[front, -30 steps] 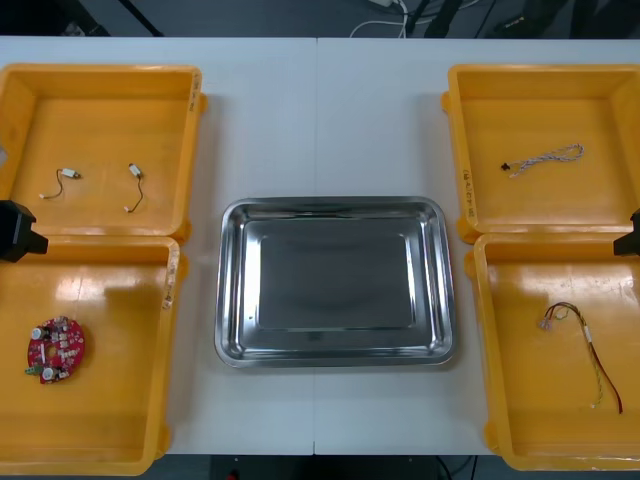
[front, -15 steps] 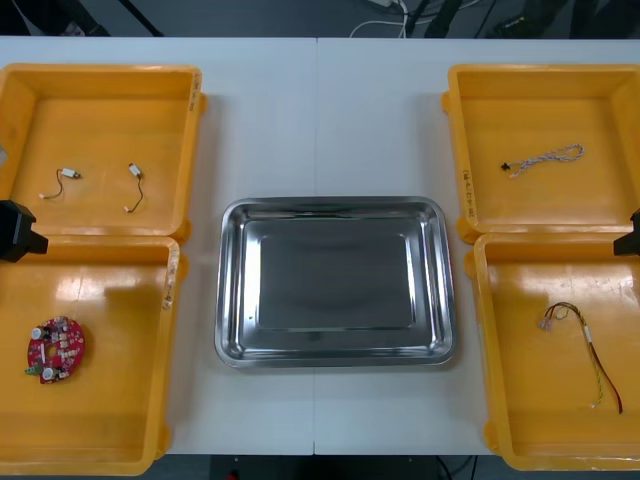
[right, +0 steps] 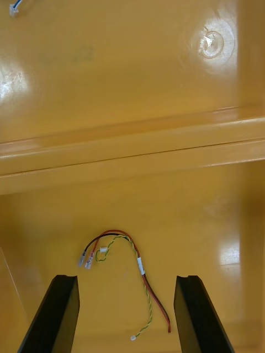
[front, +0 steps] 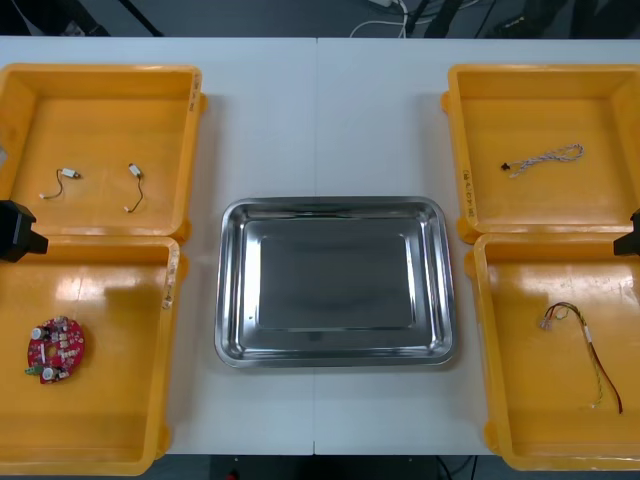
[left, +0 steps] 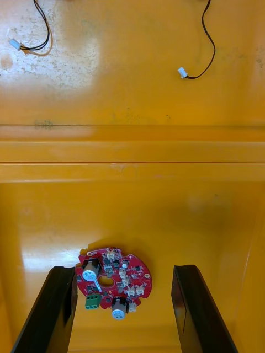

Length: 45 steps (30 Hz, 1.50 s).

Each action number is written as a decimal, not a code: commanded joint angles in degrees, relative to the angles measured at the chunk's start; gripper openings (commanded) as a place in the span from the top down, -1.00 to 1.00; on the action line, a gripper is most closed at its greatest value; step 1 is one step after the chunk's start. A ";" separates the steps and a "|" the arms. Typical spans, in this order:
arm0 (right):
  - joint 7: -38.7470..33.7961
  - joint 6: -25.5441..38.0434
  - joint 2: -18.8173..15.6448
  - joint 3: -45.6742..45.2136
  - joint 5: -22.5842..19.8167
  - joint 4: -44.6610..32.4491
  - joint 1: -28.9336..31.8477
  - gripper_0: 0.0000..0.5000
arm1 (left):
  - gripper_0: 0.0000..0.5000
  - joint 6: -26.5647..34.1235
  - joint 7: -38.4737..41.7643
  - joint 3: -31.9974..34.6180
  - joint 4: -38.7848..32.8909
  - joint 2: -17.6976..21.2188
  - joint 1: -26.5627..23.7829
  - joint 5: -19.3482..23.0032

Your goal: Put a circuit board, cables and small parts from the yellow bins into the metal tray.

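Blue-white cable (right: 14,6), seen from the right wrist, is mostly cut off, while right pincer (right: 126,277) and left pincer (left: 126,270) both gape.

No legible text, numbers or logos anywhere. Closest candidates were the pale strips (front: 190,96) with dark specks on three bin rims, each on the side facing the tray (front: 335,203): far left bin (front: 100,70), near left bin (front: 90,245), far right bin (front: 540,70). Whatever was printed on them was too small to read. Board (left: 113,281) had nothing readable on its face either.
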 commanded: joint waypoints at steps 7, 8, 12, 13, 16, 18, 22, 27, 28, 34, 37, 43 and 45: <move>1.74 0.30 -2.46 -2.03 -0.40 -1.33 0.60 -1.00 | -1.00 -0.61 -2.48 1.60 -1.76 2.59 0.59 -0.49; 1.74 0.30 -2.46 -2.03 -0.40 -1.33 0.60 -1.00 | -1.00 -0.61 -2.48 1.60 -1.76 2.59 0.59 -0.49; 1.74 0.30 -2.46 -2.03 -0.40 -1.33 0.60 -1.00 | -1.00 -0.61 -2.48 1.60 -1.76 2.59 0.59 -0.49; 1.74 0.30 -2.46 -2.03 -0.40 -1.33 0.60 -1.00 | -1.00 -0.61 -2.48 1.60 -1.76 2.59 0.59 -0.49; 1.74 0.30 -2.46 -2.03 -0.40 -1.33 0.60 -1.00 | -1.00 -0.61 -2.48 1.60 -1.76 2.59 0.59 -0.49; 1.74 0.30 -2.46 -2.03 -0.40 -1.33 0.60 -1.00 | -1.00 -0.61 -2.48 1.60 -1.76 2.59 0.59 -0.49; 1.74 0.30 -2.46 -2.03 -0.40 -1.33 0.60 -1.00 | -1.00 -0.61 -2.48 1.60 -1.76 2.59 0.59 -0.49; 1.74 0.30 -2.46 -2.03 -0.40 -1.33 0.60 -1.00 | -1.00 -0.44 -2.48 0.63 -0.45 1.01 1.30 -0.49; 1.74 0.30 -2.46 -2.03 -0.40 -1.33 0.60 -1.00 | -1.00 -0.44 -2.48 0.63 -0.45 1.01 1.21 -0.49; 1.74 0.30 -2.46 -2.03 -0.40 -1.33 0.60 -1.00 | -1.00 -0.70 -3.19 0.72 -0.45 1.45 0.59 -0.22; 1.74 0.21 -2.28 -2.12 -0.58 -1.24 0.78 -1.00 | -1.00 -0.79 -4.77 0.63 -0.45 2.51 0.77 0.57; 2.00 -0.58 -2.72 -2.82 -0.66 -2.03 1.04 -1.00 | -1.00 -0.79 -10.13 0.72 -0.45 4.09 1.56 1.45; 2.00 -0.58 -2.72 -2.82 -0.84 -2.03 1.22 -1.00 | -1.00 -0.79 -11.62 0.72 -0.45 4.79 1.82 1.89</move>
